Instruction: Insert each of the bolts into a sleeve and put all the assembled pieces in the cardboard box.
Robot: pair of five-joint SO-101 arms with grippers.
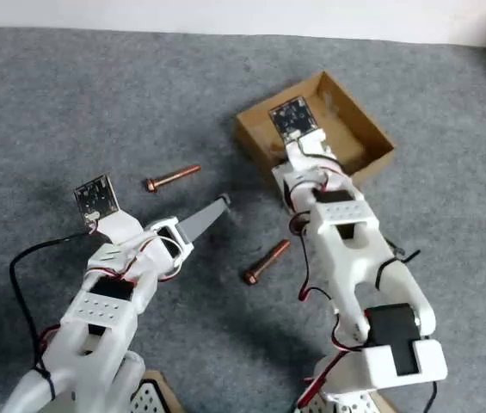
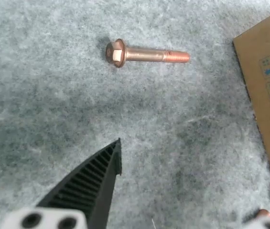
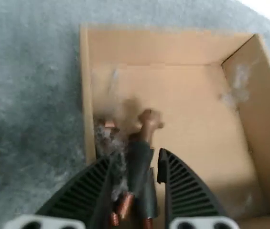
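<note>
Sleeved bolt (image 3: 139, 152), blurred, seemingly loose between parted right fingers (image 3: 187, 191), above cardboard box (image 3: 173, 47) floor

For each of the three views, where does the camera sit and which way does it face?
High view: fixed above, looking down on grey carpet, both arms, two bolts and the cardboard box.
Left wrist view: on the left arm, facing down at one bolt; a finger of the left gripper shows.
Right wrist view: on the right arm, facing into the box; the right gripper shows.
Shared: high and left wrist views both show that bolt and the box.
</note>
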